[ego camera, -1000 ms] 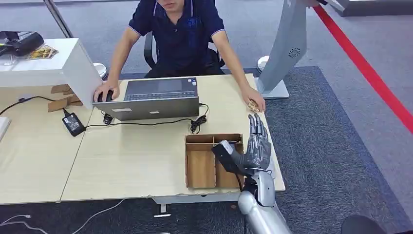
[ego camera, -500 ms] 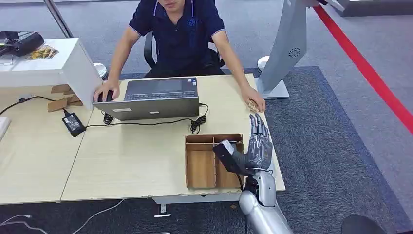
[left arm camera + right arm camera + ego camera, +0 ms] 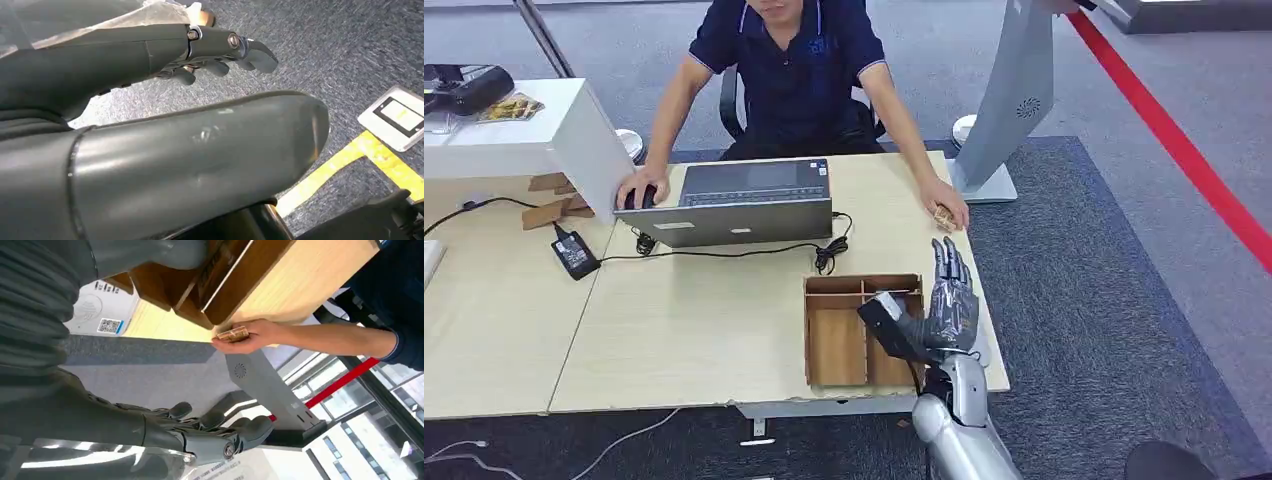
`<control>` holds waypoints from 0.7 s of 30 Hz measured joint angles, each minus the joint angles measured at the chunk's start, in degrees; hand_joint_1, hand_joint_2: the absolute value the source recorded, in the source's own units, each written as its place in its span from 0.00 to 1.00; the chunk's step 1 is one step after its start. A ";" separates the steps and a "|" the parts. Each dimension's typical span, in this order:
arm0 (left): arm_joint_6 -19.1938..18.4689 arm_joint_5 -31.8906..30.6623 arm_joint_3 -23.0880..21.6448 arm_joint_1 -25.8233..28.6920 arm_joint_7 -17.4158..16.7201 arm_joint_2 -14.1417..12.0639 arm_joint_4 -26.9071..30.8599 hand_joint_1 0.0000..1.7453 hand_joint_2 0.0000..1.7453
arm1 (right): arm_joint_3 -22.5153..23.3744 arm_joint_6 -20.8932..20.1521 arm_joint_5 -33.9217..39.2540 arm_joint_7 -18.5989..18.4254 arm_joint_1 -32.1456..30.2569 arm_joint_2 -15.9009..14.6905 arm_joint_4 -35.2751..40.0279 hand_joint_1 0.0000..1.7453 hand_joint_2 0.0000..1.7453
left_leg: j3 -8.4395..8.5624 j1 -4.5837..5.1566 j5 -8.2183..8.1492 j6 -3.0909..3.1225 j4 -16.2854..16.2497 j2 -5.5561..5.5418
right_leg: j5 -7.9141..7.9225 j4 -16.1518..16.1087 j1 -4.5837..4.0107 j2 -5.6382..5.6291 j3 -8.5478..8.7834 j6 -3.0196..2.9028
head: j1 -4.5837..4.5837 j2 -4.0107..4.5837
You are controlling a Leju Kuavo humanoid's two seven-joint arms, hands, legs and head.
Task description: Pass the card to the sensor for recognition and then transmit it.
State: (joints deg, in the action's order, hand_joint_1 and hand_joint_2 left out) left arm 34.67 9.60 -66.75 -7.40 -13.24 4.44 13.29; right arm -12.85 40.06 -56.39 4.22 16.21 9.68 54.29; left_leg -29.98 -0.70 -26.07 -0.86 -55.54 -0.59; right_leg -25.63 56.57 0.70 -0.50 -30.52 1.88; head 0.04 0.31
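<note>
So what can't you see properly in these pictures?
- The person's face: cut off by the top edge of the head view.
- The card: the person's hand covers most of it, and its print is too small to read.
- The tray's right compartments: partly hidden by the right hand in the head view.
- The grey stand's top: cut off by the top edge.
- The left hand: partly blocked by its thumb.

Your head view looks down from high onto the desk (image 3: pixel 694 320). Your right wrist view sits close behind the right hand (image 3: pixel 951 300), sharing the wooden tray (image 3: pixel 836 345). Your left wrist view faces carpet (image 3: pixel 320 55).
</note>
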 joint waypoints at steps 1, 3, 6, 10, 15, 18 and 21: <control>0.00 0.02 0.00 0.01 0.00 0.00 0.00 0.00 0.00 | -0.02 0.00 0.00 0.00 -0.02 0.07 -0.11 0.12 1.00 | 0.00 0.00 0.00 0.00 0.00 0.00 | 0.00 0.00 0.00 0.00 0.00 0.00 | 0.02 0.00; 0.00 0.04 0.00 0.00 0.00 0.00 0.00 0.00 0.00 | -0.07 0.00 0.02 0.00 -0.10 0.24 -0.18 0.12 1.00 | 0.00 0.00 0.00 0.00 0.00 0.00 | 0.00 0.00 0.00 0.00 0.00 0.00 | 0.00 0.00; 0.00 0.04 0.00 0.00 0.02 0.00 0.00 0.00 0.00 | -0.20 0.00 0.17 0.05 -0.12 0.37 -0.44 0.15 1.00 | 0.00 0.00 0.00 0.00 0.00 0.00 | 0.00 0.00 0.00 0.00 0.00 0.00 | 0.00 0.00; 0.00 -0.02 0.00 -0.01 0.04 0.00 0.00 0.00 0.00 | -0.52 0.00 0.17 0.09 -0.14 0.41 -0.72 0.26 1.00 | 0.00 0.00 0.00 0.00 0.00 0.00 | 0.00 0.00 0.00 0.00 0.00 0.00 | 0.02 0.00; 0.00 -0.02 0.00 0.00 0.04 0.02 0.00 0.00 0.00 | -0.61 0.00 0.17 0.09 -0.13 0.55 -1.03 0.30 1.00 | -0.01 0.00 0.00 0.00 0.00 0.00 | 0.00 0.00 0.00 0.00 0.00 0.00 | 0.02 0.00; 0.00 -0.02 0.00 0.00 0.06 0.02 0.00 0.00 0.00 | -0.63 0.00 0.24 0.09 -0.12 0.57 -1.03 0.29 1.00 | -0.01 0.00 0.00 0.00 0.00 0.00 | 0.00 0.00 0.00 0.00 0.00 0.00 | 0.02 0.00; 0.00 -0.04 0.00 0.00 0.06 0.02 0.00 0.00 0.00 | -0.68 0.00 0.24 0.09 -0.12 0.57 -1.05 0.30 1.00 | -0.01 0.00 0.00 0.00 0.00 0.00 | 0.00 0.00 0.00 0.00 0.00 0.00 | 0.02 0.00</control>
State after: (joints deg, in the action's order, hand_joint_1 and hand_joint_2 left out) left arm 34.67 9.55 -66.75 -7.40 -13.18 4.46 13.29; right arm -13.53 40.06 -56.15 4.31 16.09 10.25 53.24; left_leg -29.99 -0.70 -26.07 -0.86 -55.54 -0.59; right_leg -25.63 56.57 0.71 -0.50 -30.52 1.88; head 0.07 0.31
